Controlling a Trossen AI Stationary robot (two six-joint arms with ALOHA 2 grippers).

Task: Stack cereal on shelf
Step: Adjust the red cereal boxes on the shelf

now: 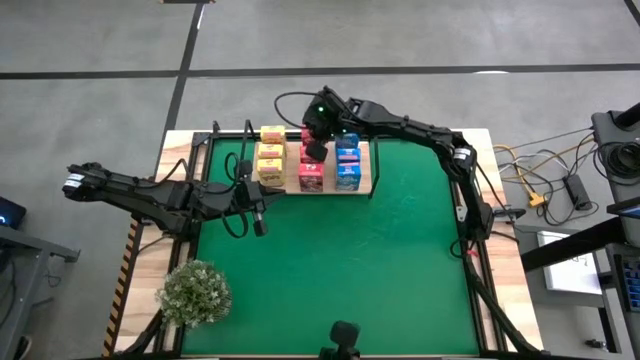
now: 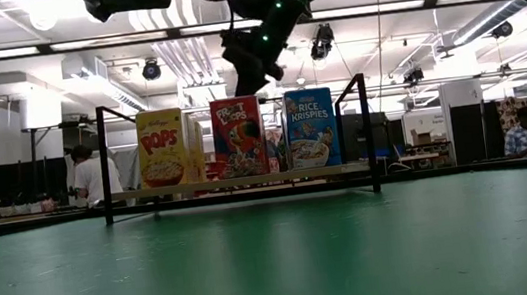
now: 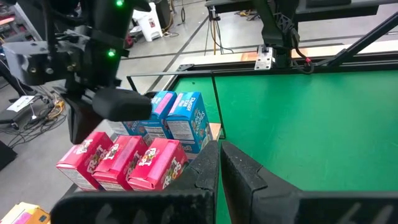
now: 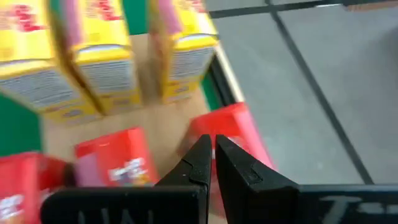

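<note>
The wooden shelf (image 1: 368, 160) with a black wire frame stands at the table's far middle on the green mat (image 1: 350, 270). On it stand three rows of cereal cartons: yellow (image 1: 270, 155) on the left, pink-red (image 1: 310, 178) in the middle, blue (image 1: 347, 160) on the right. They also show in the low view: yellow (image 2: 162, 148), red (image 2: 238, 135), blue (image 2: 311, 126). My right gripper (image 4: 212, 155) is shut, pointing down close over the far red carton (image 4: 233, 127). My left gripper (image 3: 219, 163) is shut and empty over the mat (image 1: 258, 226), near the shelf's left front. My right gripper stands with shut fingers close above the top of the far red carton (image 4: 233, 127), coming from above. Whether the fingertips touch the carton I cannot tell. The carton stands upright on the shelf.
A bushy pale green plant (image 1: 195, 292) stands at the table's near left corner. A camera (image 1: 343, 335) sits at the near edge. Cables (image 1: 540, 175) lie beyond the right edge. People (image 2: 90, 174) show in the room behind. The mat's middle and right are bare.
</note>
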